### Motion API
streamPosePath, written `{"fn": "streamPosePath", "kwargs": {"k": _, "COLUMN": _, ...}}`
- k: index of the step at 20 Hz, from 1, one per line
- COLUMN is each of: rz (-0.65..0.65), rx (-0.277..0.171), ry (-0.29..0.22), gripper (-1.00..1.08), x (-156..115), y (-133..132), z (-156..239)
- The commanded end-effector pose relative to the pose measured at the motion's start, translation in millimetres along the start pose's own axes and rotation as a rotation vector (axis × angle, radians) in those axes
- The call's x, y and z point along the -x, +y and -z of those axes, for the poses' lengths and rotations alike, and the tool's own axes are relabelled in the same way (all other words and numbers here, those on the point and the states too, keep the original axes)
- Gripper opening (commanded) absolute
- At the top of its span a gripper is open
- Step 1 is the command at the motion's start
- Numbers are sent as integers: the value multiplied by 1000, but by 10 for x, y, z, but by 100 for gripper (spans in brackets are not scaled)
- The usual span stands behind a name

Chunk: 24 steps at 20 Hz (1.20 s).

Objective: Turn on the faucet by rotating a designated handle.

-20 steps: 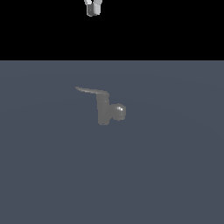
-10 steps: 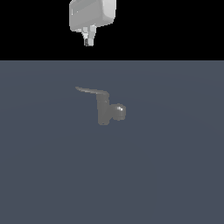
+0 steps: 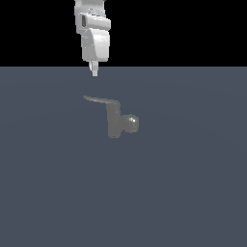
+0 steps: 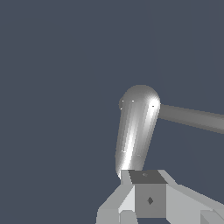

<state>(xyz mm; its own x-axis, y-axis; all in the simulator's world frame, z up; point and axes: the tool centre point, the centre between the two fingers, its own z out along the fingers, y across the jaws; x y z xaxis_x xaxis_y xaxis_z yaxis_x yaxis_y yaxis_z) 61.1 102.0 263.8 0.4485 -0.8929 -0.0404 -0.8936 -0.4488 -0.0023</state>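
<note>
The faucet (image 3: 116,123) stands alone near the middle of the flat slate-grey surface (image 3: 183,193), its upright cylindrical body carrying a stubby rounded spout (image 3: 131,122) toward the exterior view's right. The handle (image 3: 99,100), a thin flat lever, reaches from the top of the body toward the exterior view's left, its tip slightly upturned. Nothing touches it, so the turning does not appear to have begun; the approach, the contact and the whole rotation seem to remain. The gripper (image 3: 94,72) hangs above the handle's free end, clearly apart from it, with the white arm (image 3: 94,34) rising out of frame. Its fingers look drawn together into a narrow point, holding nothing. The wrist view shows the faucet body (image 4: 136,131) and the lever beyond grey finger parts. Nothing else lies on the surface to block the descent.
</note>
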Motion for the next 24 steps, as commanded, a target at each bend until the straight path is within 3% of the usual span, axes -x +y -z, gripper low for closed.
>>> {"fn": "streamPosePath", "kwargs": {"k": 1, "rz": -58, "rx": 0, "ry": 8, "gripper": -100, "x": 11, "y": -129, "z": -200}}
{"fn": "streamPosePath", "kwargs": {"k": 12, "rz": -217, "rx": -2, "ry": 35, "gripper": -100, "x": 62, "y": -442, "z": -801}}
{"fn": "streamPosePath", "kwargs": {"k": 24, "rz": -244, "rx": -2, "ry": 40, "gripper": -100, "x": 86, "y": -466, "z": -914}}
